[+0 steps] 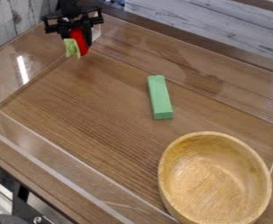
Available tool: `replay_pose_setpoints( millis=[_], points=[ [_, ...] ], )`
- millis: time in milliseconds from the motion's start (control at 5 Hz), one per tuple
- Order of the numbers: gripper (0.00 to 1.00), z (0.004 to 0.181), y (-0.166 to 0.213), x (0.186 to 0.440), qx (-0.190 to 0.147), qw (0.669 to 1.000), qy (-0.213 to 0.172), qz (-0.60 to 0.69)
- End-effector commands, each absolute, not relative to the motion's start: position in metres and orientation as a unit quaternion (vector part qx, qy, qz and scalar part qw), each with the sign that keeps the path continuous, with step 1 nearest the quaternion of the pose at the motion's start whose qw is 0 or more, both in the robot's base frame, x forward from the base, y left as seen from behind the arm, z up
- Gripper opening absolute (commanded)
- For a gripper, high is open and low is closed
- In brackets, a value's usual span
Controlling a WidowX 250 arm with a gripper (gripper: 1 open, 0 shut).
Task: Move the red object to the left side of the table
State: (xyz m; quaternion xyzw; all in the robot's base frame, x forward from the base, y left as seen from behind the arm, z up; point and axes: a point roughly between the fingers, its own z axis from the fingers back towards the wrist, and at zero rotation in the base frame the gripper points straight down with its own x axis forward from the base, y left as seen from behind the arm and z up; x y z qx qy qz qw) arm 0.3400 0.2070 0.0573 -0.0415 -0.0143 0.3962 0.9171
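My gripper (74, 35) hangs over the far left part of the table (92, 114), its dark fingers shut on the red object (78, 43). The small red toy fruit points down from the fingers, and its light-green leafy end (70, 48) sticks out to the lower left. It appears to hang just above the wood, close to the far left acrylic wall; whether it touches the surface I cannot tell.
A long green rectangular block (160, 96) lies near the middle of the table. A wooden bowl (215, 178) sits at the front right corner. Low clear acrylic walls (22, 144) edge the tabletop.
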Motion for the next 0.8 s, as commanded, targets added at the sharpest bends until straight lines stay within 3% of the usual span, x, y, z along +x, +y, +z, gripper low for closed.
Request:
replay_pose_setpoints(
  millis=[0, 200, 600],
  points=[
    [0.00, 0.0859, 0.2164, 0.3414, -0.021, 0.909, -0.064, 0.411],
    [0.00, 0.0759, 0.2158, 0.3414, -0.016, 0.901, -0.060, 0.429],
    [0.00, 0.0775, 0.2123, 0.3408, -0.009, 0.875, -0.048, 0.481]
  ],
)
